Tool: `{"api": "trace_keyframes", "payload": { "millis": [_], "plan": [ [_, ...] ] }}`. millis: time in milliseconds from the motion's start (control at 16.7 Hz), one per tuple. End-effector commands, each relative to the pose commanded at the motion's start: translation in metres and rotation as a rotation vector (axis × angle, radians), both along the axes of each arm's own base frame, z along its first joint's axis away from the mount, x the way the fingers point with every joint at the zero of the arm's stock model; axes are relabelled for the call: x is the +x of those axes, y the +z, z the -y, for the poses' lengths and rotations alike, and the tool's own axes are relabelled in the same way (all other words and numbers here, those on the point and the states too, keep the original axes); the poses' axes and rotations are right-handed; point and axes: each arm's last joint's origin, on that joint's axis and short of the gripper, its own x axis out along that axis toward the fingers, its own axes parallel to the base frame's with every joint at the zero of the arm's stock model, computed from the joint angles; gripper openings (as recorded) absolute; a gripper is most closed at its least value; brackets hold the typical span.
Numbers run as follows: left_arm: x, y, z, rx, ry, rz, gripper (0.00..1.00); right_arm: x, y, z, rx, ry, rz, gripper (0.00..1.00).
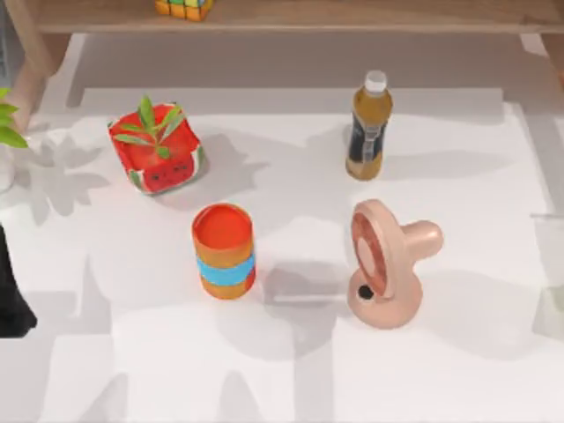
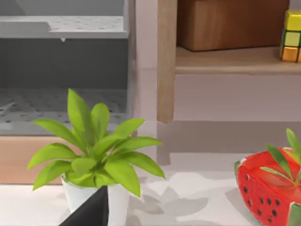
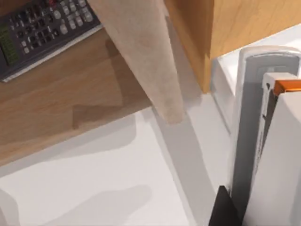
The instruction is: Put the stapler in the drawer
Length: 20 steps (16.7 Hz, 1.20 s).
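Note:
The stapler (image 3: 263, 141), a slim white and light-grey bar with an orange piece near its far end, rises close to the camera in the right wrist view. My right gripper (image 3: 230, 212) is shut on it, with one dark finger showing at its base. It hangs beside a wooden shelf leg (image 3: 141, 56) and a wooden box (image 3: 240, 28). Whether that box is the drawer I cannot tell. My left gripper (image 2: 89, 212) sits parked at the table's left edge by a potted plant (image 2: 94, 150).
On the table stand a watermelon-patterned pot (image 1: 157, 145), an orange can with a blue band (image 1: 225, 251), a bottle (image 1: 367, 128) and a pink fan-like object (image 1: 388, 264). A colour cube (image 1: 183, 7) and a calculator (image 3: 42, 28) lie on the wooden shelf.

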Motion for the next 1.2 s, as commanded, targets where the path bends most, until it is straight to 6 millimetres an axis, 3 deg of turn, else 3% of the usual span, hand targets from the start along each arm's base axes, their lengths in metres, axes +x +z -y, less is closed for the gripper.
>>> {"api": "trace_keyframes", "payload": {
  "millis": [120,300,420,600,780,900,1020,1200],
  "plan": [
    [0.000,0.000,0.000,0.000,0.000,0.000,1.00,0.002,0.006,0.031,-0.033,-0.025,-0.004,0.00],
    [0.000,0.000,0.000,0.000,0.000,0.000,1.00,0.014,-0.014,0.079,-0.069,-0.014,-0.089,0.00],
    [0.000,0.000,0.000,0.000,0.000,0.000,1.00,0.026,-0.044,0.111,-0.077,0.032,-0.181,0.00],
    [0.000,0.000,0.000,0.000,0.000,0.000,1.00,0.047,-0.106,0.146,-0.063,0.153,-0.339,0.00],
    [0.000,0.000,0.000,0.000,0.000,0.000,1.00,0.066,-0.176,0.159,-0.036,0.293,-0.487,0.00],
    [0.000,0.000,0.000,0.000,0.000,0.000,1.00,0.074,-0.211,0.159,-0.028,0.362,-0.563,0.00],
    [0.000,0.000,0.000,0.000,0.000,0.000,1.00,0.077,-0.226,0.157,-0.028,0.396,-0.602,0.00],
    [0.000,0.000,0.000,0.000,0.000,0.000,1.00,0.078,-0.228,0.156,-0.028,0.400,-0.607,0.00]
  ]
}}
